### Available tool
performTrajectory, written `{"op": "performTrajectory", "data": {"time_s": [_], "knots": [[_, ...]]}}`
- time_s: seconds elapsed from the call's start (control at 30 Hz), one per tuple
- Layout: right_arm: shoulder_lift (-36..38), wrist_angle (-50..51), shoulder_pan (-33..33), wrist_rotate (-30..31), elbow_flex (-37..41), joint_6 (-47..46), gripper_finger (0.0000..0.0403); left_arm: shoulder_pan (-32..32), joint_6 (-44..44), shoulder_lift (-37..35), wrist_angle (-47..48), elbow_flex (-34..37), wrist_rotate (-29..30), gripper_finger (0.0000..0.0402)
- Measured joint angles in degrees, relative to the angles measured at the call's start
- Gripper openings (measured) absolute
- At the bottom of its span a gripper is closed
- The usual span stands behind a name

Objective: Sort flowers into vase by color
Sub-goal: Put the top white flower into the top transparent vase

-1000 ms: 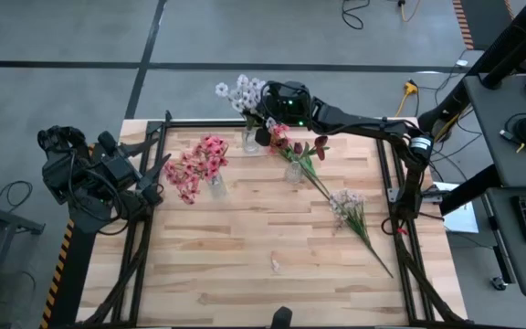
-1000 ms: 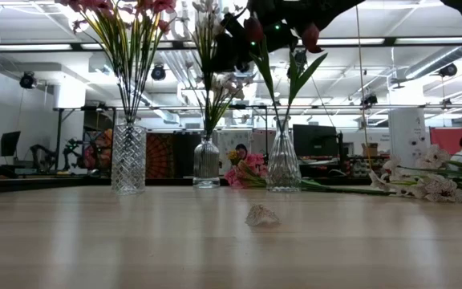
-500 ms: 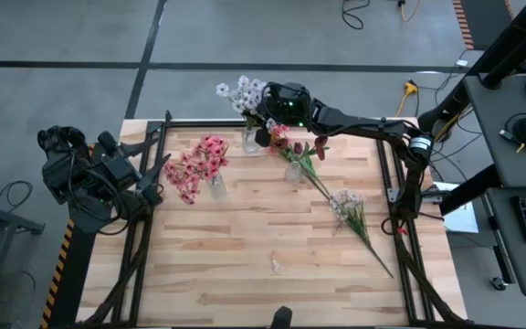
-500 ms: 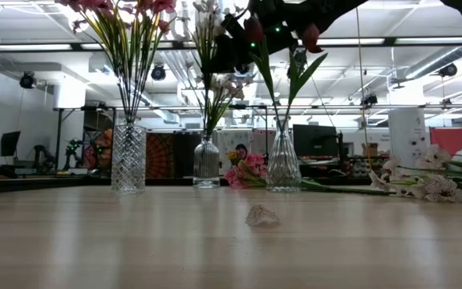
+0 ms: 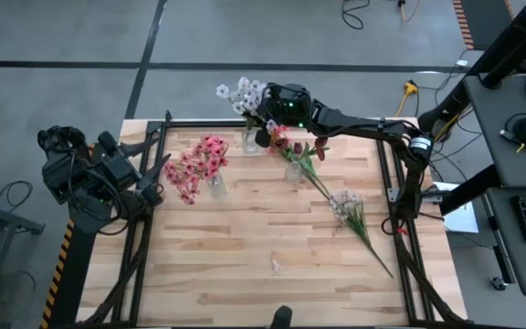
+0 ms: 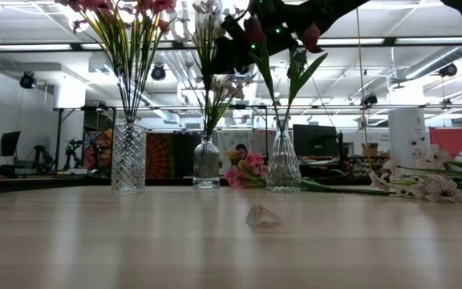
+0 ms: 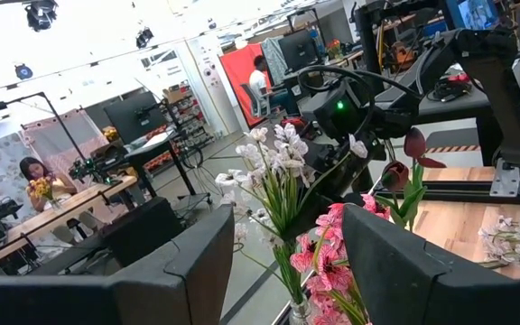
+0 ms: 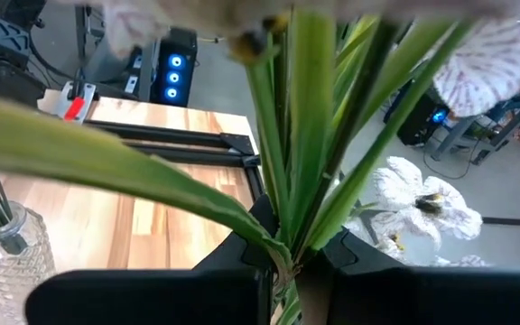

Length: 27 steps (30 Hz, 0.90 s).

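Your right gripper (image 5: 265, 123) is clamped on a white flower stem (image 8: 310, 135), above the white-flower vase (image 6: 206, 163). It already stands in that neck; let go of it, keeping leaves clear of the neighbouring red-flower vase (image 6: 283, 164). More white flowers (image 5: 347, 203) lie beyond it.

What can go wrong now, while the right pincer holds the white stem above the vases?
1. The right pincer, shut on the white flower stem, hangs close to the dark red blooms; it might knock their narrow vase.
2. The long leaves may catch on the white bouquet while letting go.
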<state>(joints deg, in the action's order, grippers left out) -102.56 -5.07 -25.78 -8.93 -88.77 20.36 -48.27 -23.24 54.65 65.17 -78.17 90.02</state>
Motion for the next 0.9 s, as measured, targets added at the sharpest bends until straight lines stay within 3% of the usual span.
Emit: {"op": "performTrajectory", "data": {"time_s": [0.9], "knots": [[0.0,0.1,0.0,0.0,0.9,-2.1,0.0018,0.0,0.0,0.0,0.1,0.0,0.0,0.0190]]}}
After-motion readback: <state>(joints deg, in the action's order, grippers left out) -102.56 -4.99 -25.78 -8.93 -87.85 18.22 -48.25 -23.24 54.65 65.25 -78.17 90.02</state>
